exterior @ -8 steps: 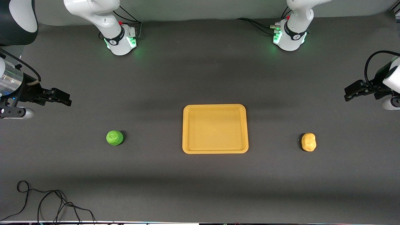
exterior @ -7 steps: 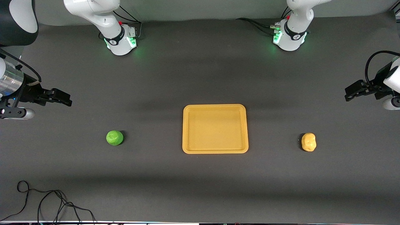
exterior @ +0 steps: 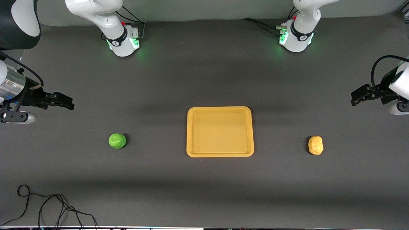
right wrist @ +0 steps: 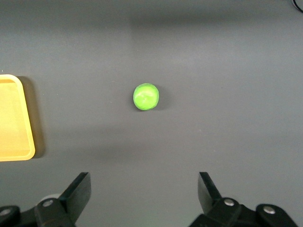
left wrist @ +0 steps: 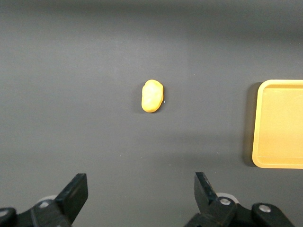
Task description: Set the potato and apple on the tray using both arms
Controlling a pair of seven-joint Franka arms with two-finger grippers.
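The yellow-orange tray [exterior: 192, 150] lies empty at the table's middle. The green apple [exterior: 117, 141] sits on the table toward the right arm's end; it also shows in the right wrist view [right wrist: 146, 97]. The yellow-tan potato [exterior: 315, 145] sits toward the left arm's end and shows in the left wrist view [left wrist: 152, 96]. My right gripper [exterior: 67, 103] is open and empty, up over bare table short of the apple. My left gripper [exterior: 355, 97] is open and empty, up over bare table short of the potato. The tray's edge shows in both wrist views [left wrist: 258, 127] [right wrist: 26, 123].
A loose black cable [exterior: 48, 204] lies on the table at the corner nearest the front camera on the right arm's end. The two green-lit arm bases [exterior: 123, 40] [exterior: 295, 38] stand along the table's edge farthest from the front camera.
Both grippers have shifted slightly: the right gripper has crept toward the apple and the left gripper has dropped a little toward the potato. Apple, potato and tray have not moved.
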